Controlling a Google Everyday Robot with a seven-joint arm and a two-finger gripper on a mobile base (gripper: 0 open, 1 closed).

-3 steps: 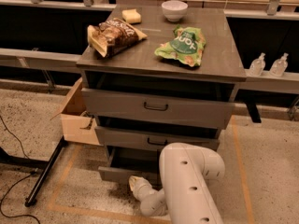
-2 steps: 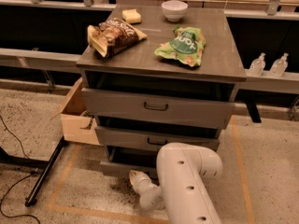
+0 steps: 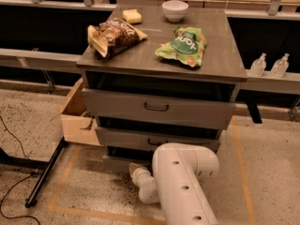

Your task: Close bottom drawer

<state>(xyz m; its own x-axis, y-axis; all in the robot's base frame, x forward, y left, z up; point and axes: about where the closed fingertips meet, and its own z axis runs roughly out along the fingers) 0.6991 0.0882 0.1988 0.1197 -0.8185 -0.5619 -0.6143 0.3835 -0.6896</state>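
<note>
Camera view: gripper (image 3: 136, 169) seemingly at bottom drawer (image 3: 116, 163)

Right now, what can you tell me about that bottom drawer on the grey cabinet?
The bottom drawer is the lowest of three, with a flat grey wood-look front, narrower than the middle drawer above it. It sits level, just above the speckled floor, and is pulled out a little, with a dark gap showing over its front. Only its left part shows; the robot's white arm hides the rest, handle included. The gripper is right at the drawer front; whether it touches cannot be seen.
</note>
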